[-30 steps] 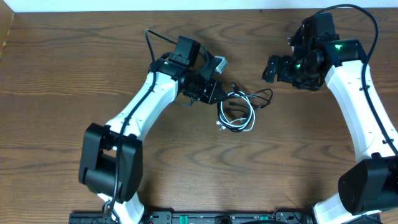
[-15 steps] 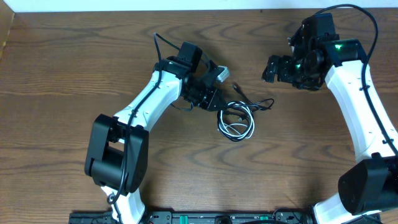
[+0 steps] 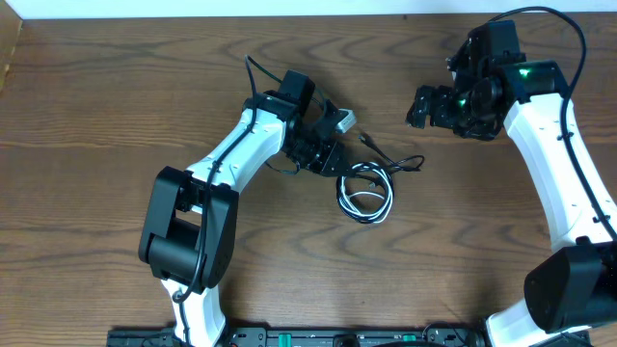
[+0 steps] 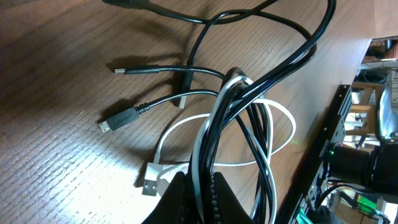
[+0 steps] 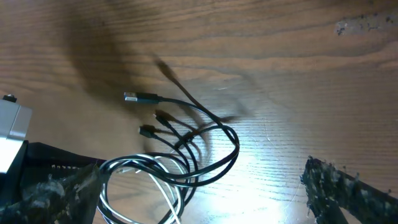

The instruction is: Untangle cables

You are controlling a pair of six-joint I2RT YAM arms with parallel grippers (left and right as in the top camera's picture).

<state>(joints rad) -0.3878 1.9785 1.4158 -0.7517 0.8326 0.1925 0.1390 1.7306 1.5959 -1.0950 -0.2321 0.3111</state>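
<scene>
Cables (image 3: 341, 193) nearer; loose ends toward far-right.

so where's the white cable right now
Overhead view, centre of the table: the white cable is coiled with the black cables, its left edge pinched in the left gripper.

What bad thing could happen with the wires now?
1. The left pincer pinches white and black strands of the cables together, so pulling may drag the whole bundle or tighten the tangle instead of freeing one cord.
2. The right pincer is open and off the cables, so nothing holds the other side down.
3. The loose plugs might snag in the loops.
</scene>
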